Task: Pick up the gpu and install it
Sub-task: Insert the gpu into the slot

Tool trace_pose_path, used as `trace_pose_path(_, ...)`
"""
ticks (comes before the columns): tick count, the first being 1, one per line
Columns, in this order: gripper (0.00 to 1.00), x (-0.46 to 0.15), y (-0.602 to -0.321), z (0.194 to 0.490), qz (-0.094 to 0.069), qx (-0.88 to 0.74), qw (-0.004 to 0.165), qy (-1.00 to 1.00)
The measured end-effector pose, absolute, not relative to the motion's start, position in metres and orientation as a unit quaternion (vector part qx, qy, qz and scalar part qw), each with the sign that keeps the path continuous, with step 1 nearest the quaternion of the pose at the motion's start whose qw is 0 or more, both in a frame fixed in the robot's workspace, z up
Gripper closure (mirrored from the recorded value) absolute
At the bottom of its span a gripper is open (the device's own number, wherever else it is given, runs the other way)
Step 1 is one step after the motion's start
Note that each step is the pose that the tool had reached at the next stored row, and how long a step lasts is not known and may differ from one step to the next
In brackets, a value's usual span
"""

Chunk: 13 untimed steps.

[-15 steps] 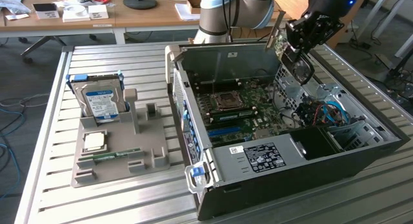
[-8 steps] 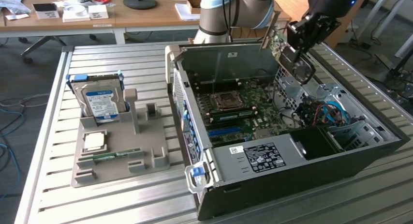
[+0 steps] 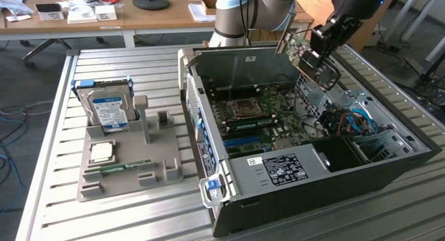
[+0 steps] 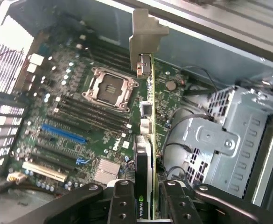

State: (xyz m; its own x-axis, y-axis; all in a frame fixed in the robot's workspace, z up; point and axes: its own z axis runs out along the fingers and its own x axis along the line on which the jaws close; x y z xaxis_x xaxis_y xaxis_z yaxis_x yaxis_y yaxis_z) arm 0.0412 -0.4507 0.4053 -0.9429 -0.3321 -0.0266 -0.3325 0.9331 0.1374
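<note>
The thin green-black gpu card [image 4: 144, 154] with silver bracket was clamped edge-on in the pincer [image 4: 146, 203], long axis pointing away from it, above the green motherboard [image 4: 71, 116].

Hard drive [image 3: 108, 108] stands upright in grey holder [image 3: 122, 188], probable RAM stick [image 3: 118, 167] nearby.

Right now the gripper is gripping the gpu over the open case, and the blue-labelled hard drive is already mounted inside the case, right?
No. The hard drive is not in the case; it stands upright in the grey holder, to the exterior view's left of the case. The gripper does grip the gpu over the case.
</note>
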Motion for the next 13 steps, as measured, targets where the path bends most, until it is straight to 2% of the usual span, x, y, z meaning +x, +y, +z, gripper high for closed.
trace_pose_path(13,0.73,0.0412,-0.4507,0.4047,0.07,-0.283,-0.007,0.957)
